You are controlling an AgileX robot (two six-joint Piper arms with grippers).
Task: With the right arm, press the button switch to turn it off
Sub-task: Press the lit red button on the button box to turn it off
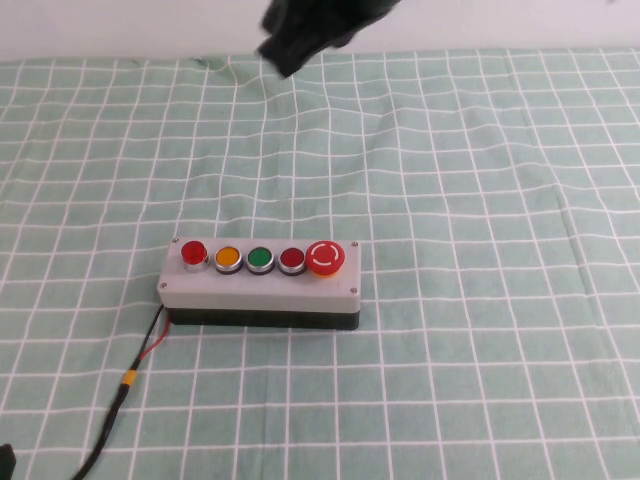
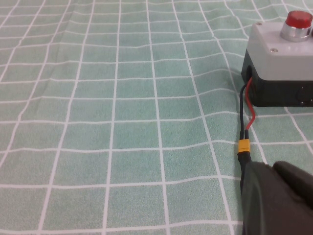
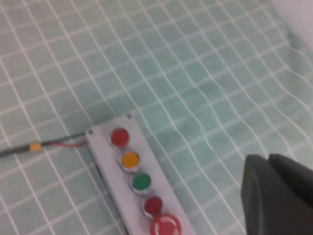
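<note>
1. The switch box [image 1: 260, 290] lies flat on the checked cloth [image 1: 480, 180]. Five caps run along its lid, with a large red mushroom cap [image 1: 325, 258] at its right end. A cable [image 1: 128, 385] leaves its left end.
2. The right gripper [image 3: 276, 193] hangs above and beyond the box, well clear of every cap. It holds nothing that we can see, and we cannot tell how its jaws stand.
3. The left gripper [image 2: 276, 198] sits low beside the cable, off the box's left end. We cannot tell its jaw state either.
4. We judge the box rigid but light, and the cloth under it soft. A slanted push could slide or tip it.
5. Nothing here needs grasping. We would press the chosen cap's centre straight down, expecting a short, springy travel.
</note>
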